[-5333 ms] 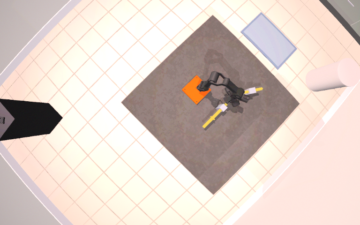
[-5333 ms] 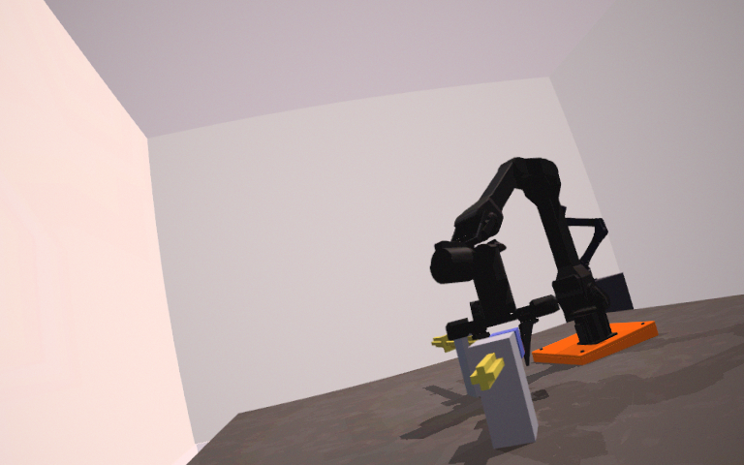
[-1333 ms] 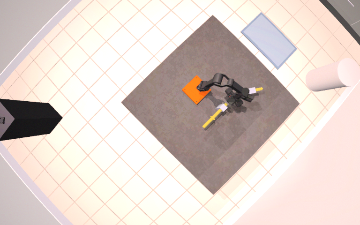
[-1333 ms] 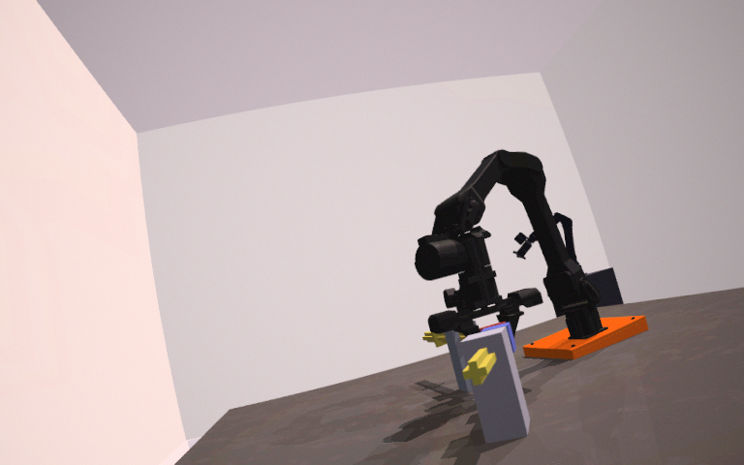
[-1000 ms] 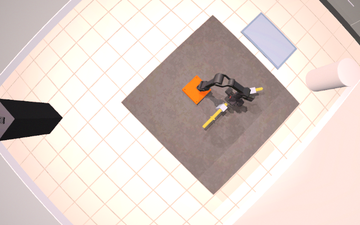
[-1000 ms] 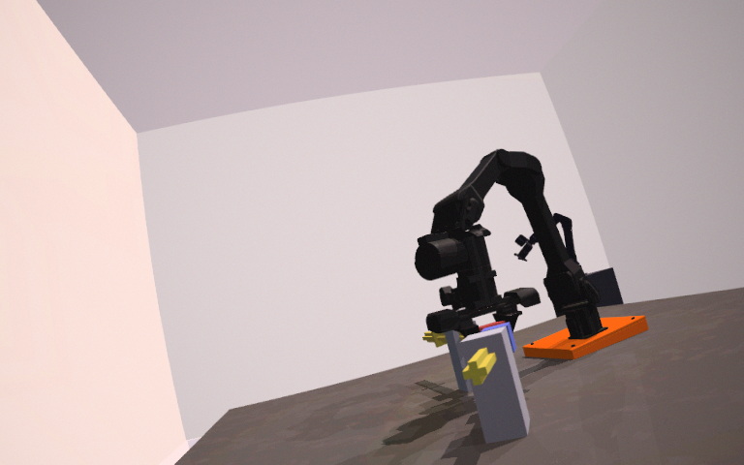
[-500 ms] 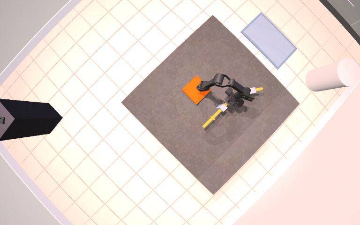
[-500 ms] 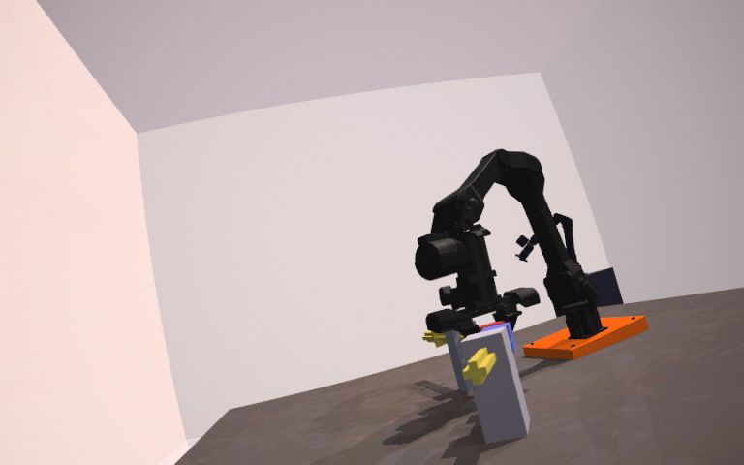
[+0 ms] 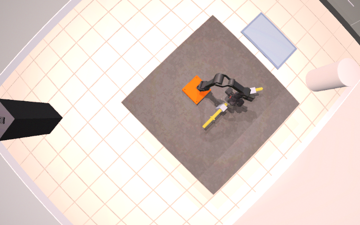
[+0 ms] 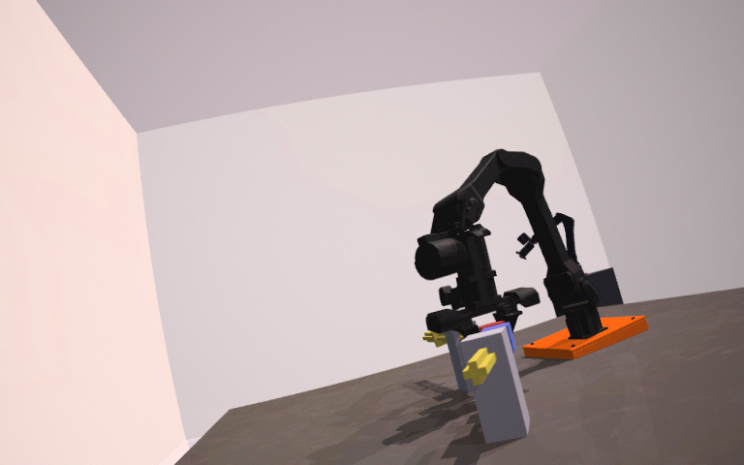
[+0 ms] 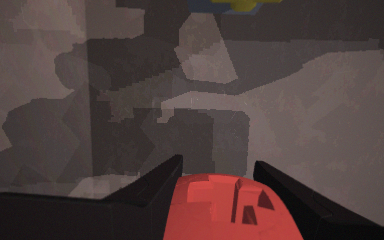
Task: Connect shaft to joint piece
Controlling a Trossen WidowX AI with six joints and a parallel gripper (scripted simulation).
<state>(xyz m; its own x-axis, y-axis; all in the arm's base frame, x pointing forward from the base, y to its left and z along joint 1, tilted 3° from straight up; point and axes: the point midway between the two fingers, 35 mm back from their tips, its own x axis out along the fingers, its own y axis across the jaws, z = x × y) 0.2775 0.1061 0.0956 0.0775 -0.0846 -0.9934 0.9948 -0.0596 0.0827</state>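
My gripper (image 9: 233,99) (image 10: 488,325) (image 11: 218,165) is slightly open, with its fingers still close around the red joint piece (image 11: 205,220) (image 10: 492,325). Any gap is too small to tell. A blue part (image 10: 507,333) shows beside it. The fixed block (image 9: 252,90) (image 10: 505,394) carries a short yellow shaft (image 9: 259,89) (image 10: 478,368). The long yellow shaft (image 9: 208,123) (image 10: 435,338) passes through the second block (image 9: 223,106) (image 10: 456,361); its near end lies close to my gripper. The direction of the opening is hidden.
My orange base (image 9: 189,90) (image 10: 620,331) stands to one side on the dark square mat (image 9: 169,132). Both blocks stand close to my gripper, one on each side. A blue panel (image 9: 268,39) and a pale cylinder (image 9: 323,77) lie beyond the mat.
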